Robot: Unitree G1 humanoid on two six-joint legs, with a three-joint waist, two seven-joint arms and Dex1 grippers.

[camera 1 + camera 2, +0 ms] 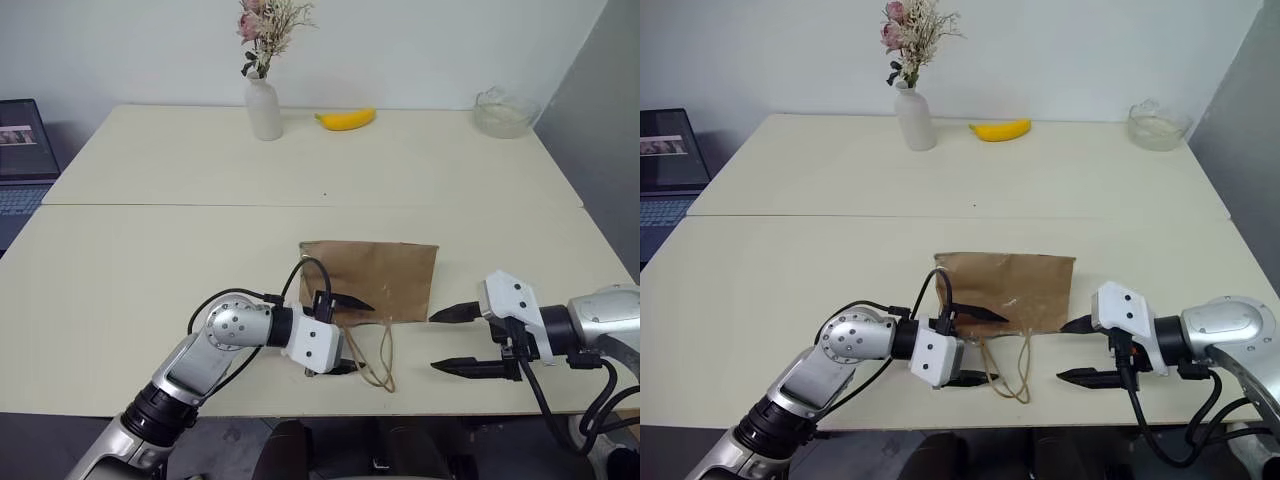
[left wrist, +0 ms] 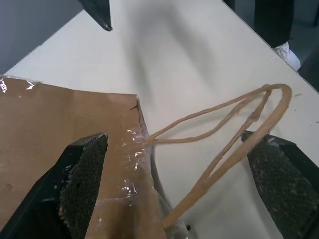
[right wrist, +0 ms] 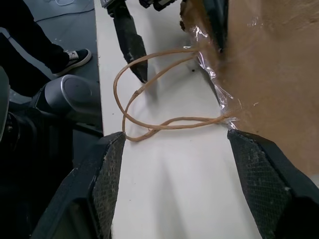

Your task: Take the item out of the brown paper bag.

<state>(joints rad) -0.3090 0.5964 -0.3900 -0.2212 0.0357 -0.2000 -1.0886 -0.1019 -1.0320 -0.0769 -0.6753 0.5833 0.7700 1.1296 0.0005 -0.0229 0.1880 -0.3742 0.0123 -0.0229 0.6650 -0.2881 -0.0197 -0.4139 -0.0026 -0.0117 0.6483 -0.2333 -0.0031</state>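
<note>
paper bag (image 1: 372, 281) flat on table (image 1: 150, 250), between both claws

Brown paper bag (image 1: 372, 279) flat on table (image 1: 150, 260) — left gripper (image 1: 352, 334) & right gripper (image 1: 452, 340) flank it, jaws apart.

The brown paper bag (image 1: 372, 281) lies flat on the table, loop handles (image 1: 376, 362) toward its near edge.

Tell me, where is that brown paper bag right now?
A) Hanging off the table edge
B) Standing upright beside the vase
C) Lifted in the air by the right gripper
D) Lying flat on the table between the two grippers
D: the paper bag lies flat on the table, its handles toward the robot, with the left gripper at one side and the right gripper at the other, both open.
</note>
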